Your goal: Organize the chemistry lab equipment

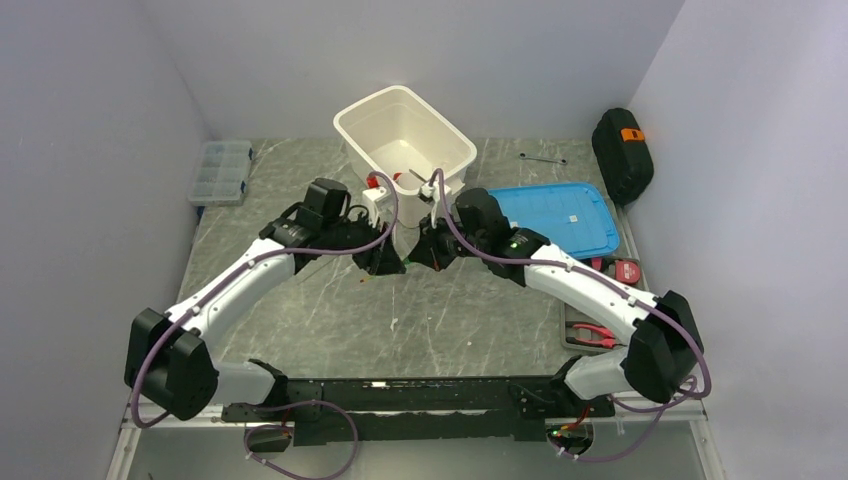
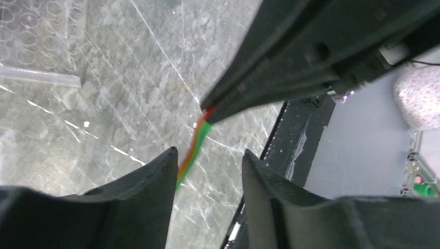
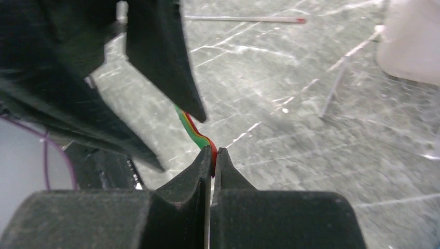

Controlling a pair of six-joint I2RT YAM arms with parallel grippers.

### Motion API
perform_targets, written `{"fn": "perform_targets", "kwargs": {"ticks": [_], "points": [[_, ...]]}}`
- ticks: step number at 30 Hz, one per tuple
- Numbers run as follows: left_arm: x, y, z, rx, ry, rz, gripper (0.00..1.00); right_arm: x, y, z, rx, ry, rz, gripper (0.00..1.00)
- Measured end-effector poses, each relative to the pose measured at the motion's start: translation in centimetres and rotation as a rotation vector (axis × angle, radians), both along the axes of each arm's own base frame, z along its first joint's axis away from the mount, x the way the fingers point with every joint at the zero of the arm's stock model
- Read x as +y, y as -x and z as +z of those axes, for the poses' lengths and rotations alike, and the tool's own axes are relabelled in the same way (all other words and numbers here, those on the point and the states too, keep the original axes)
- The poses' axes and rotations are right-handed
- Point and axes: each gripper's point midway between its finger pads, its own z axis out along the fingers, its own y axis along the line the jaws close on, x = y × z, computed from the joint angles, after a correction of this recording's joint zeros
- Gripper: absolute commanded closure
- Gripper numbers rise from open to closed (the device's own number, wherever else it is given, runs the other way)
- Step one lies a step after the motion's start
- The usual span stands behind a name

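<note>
My right gripper (image 3: 212, 153) is shut on one end of a thin red-yellow-green strip (image 3: 194, 129) and holds it well above the marble table. My left gripper (image 2: 210, 153) is open, and the strip (image 2: 200, 132) hangs between its fingers, close to the left finger (image 2: 155, 181). In the top view the two grippers meet tip to tip at mid-table, left (image 1: 387, 262) and right (image 1: 425, 255). A clear tube rack (image 2: 31, 36) lies on the table beyond the left gripper.
A white bin (image 1: 350, 125) stands at the back centre. A blue lid (image 1: 560, 215), a black case (image 1: 622, 150) and red-handled pliers (image 1: 595, 335) are to the right. A clear organizer box (image 1: 222, 170) is back left. A thin rod (image 3: 244, 19) and bent wire (image 3: 337, 78) lie nearby.
</note>
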Motion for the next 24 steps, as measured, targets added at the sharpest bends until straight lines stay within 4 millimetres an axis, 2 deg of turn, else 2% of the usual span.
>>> {"fn": "perform_targets", "kwargs": {"ticks": [1,2,5,8,12,15,17,19,22,24], "points": [[0.1,0.1,0.2,-0.006,-0.001,0.003,0.16,-0.3,-0.3,-0.1,-0.01,0.009,-0.025,1.0],[0.3,0.1,0.5,-0.022,0.0,0.005,0.1,-0.7,-0.6,-0.1,-0.019,0.015,-0.048,1.0],[1.3,-0.4,1.8,-0.101,-0.005,0.056,0.01,-2.2,-1.8,0.4,-0.058,0.032,-0.145,1.0],[3.8,-1.1,3.9,-0.247,-0.015,0.181,0.01,-4.1,-3.5,1.6,-0.087,0.024,-0.246,1.0],[7.9,-1.7,7.3,-0.459,0.001,0.362,0.01,-8.1,-7.0,3.2,-0.11,0.02,-0.408,1.0],[10.6,-3.3,9.0,-0.543,-0.022,0.506,0.01,-10.3,-9.5,5.0,-0.131,0.019,-0.513,1.0],[11.9,-4.6,8.5,-0.541,-0.066,0.583,0.01,-10.9,-11.2,7.0,-0.163,-0.001,-0.564,1.0],[13.3,-6.0,7.1,-0.511,-0.13,0.657,0.01,-11.4,-13.0,9.4,-0.207,-0.024,-0.616,1.0],[14.6,-6.9,4.9,-0.456,-0.214,0.713,0.01,-11.5,-15.4,11.8,-0.254,-0.043,-0.677,1.0],[15.0,-7.0,4.4,-0.446,-0.239,0.731,0.01,-11.3,-17.3,12.8,-0.273,-0.048,-0.716,1.0]]}}
